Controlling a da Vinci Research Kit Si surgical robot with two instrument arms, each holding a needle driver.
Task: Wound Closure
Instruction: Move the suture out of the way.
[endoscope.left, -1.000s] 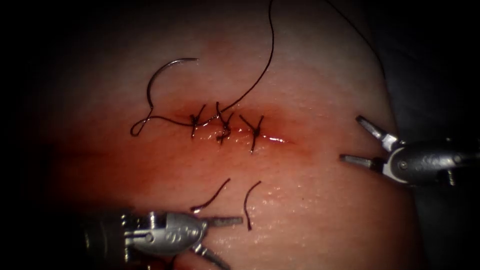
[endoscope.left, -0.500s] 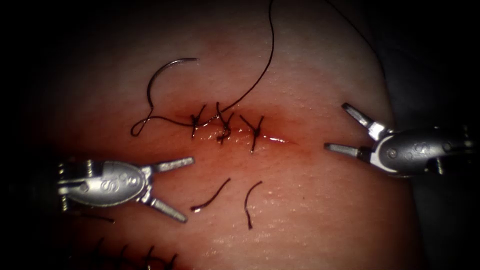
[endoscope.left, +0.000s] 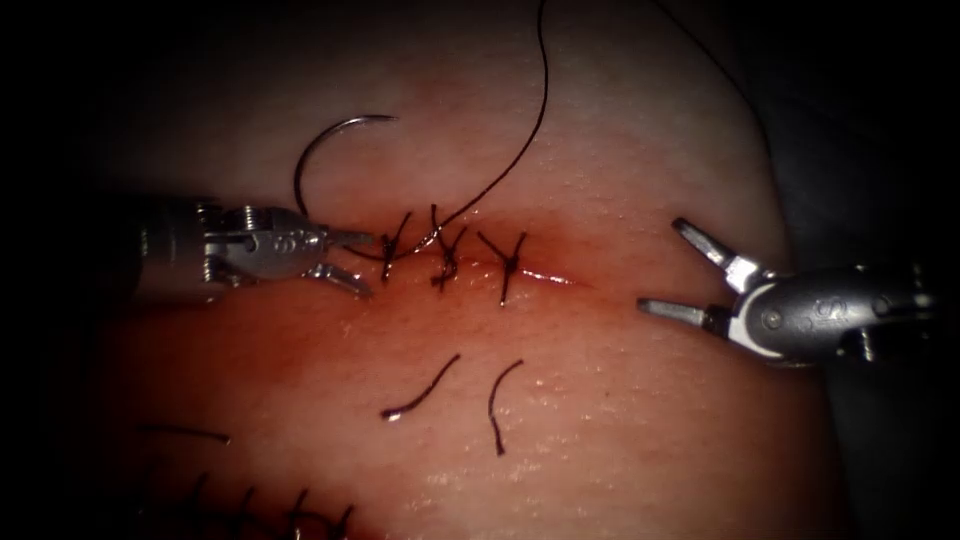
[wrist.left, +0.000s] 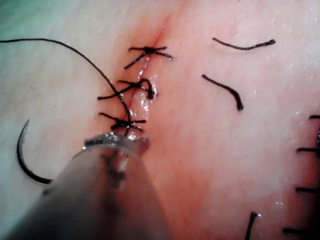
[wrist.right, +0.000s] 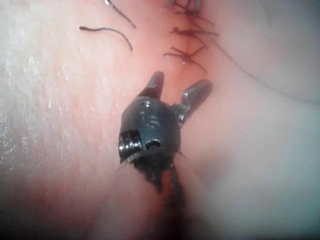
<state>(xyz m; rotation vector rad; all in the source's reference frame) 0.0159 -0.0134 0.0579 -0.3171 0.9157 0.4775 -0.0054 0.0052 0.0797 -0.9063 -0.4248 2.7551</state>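
Observation:
The cut (endoscope.left: 550, 278) runs across the tissue (endoscope.left: 600, 420) and carries three stitches (endoscope.left: 445, 255). The curved needle (endoscope.left: 322, 150) lies free on the tissue, above the cut's left end, with neither tool holding it. Its thread (endoscope.left: 530, 130) rises from the stitches to the top edge. My left tool (endoscope.left: 366, 264) stands open just left of the leftmost stitch, holding nothing; the thread's loop passes by its jaws. My right tool (endoscope.left: 661, 265) is open and empty beyond the cut's right end. The left wrist view has the needle (wrist.left: 22, 155) beside the left tool (wrist.left: 120, 142). The right wrist view has the right tool (wrist.right: 176, 87) below the stitches (wrist.right: 187, 52).
Two cut ends of thread (endoscope.left: 420, 390) (endoscope.left: 497, 405) lie on the tissue below the cut, and a third (endoscope.left: 185, 433) at lower left. Another row of stitches (endoscope.left: 270, 510) sits at the bottom edge. The tissue's edge falls away at the right (endoscope.left: 790, 200).
My left tool has risen from the bottom edge to the cut's left end, now covering the thread's loop. The right tool has drifted left toward the cut. Both stayed open.

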